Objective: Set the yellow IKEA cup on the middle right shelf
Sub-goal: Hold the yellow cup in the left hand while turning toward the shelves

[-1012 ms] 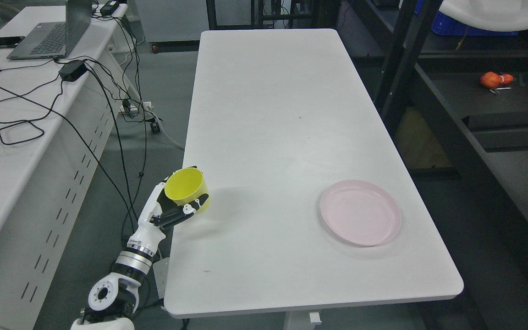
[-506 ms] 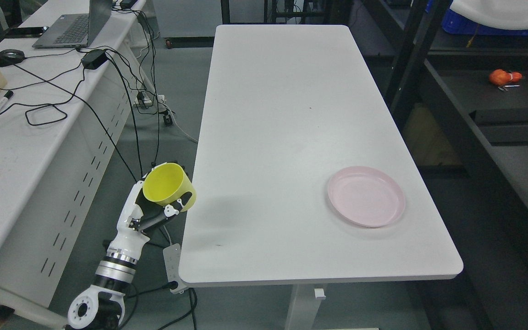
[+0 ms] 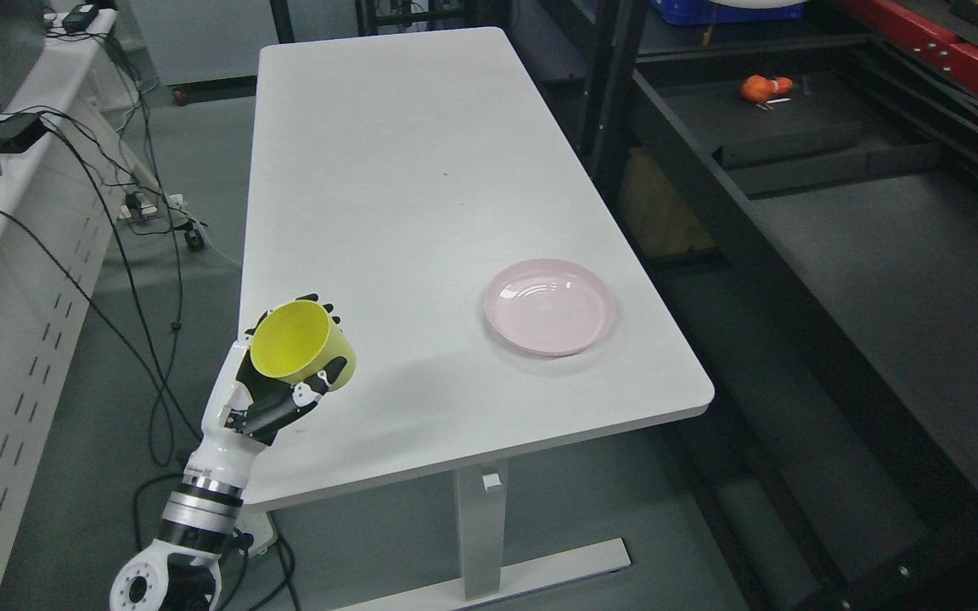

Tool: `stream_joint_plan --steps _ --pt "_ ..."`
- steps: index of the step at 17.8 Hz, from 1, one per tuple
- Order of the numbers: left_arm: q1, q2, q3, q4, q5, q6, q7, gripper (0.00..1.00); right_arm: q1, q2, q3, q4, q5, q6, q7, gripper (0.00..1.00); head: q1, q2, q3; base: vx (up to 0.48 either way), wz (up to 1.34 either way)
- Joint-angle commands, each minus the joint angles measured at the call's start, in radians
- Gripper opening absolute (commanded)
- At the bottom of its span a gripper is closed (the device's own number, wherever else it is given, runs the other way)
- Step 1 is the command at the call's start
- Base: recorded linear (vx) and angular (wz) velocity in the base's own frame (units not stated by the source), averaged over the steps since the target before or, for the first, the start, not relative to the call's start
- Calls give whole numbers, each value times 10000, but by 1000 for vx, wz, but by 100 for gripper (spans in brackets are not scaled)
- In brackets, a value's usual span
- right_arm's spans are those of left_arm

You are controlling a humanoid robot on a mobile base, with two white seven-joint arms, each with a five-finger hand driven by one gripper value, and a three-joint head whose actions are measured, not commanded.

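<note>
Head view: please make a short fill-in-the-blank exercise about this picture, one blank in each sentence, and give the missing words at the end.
1. The left hand is closed around a cup of ____ colour.
2. The pink plate lies on the white ____.
3. The plate holds ____ inside it.
4. On the dark shelf at the right, far back, lies a small object of ____ colour.

Missing words: yellow; table; nothing; orange

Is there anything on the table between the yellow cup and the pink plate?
No. In the head view the white table is bare between the cup, held in the left hand, and the plate.
</note>
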Motion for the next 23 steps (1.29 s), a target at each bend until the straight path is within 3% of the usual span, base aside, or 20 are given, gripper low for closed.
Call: stream_joint_plan --steps 1,23 --pt "73 175 -130 -547 20 -5 10 1 139 -175 169 0 -246 4 -9 99 0 0 0 -183 -602" --pt "73 175 -345 -1007 5 -36 10 1 139 -175 169 0 -246 4 -9 99 0 0 0 -184 -797"
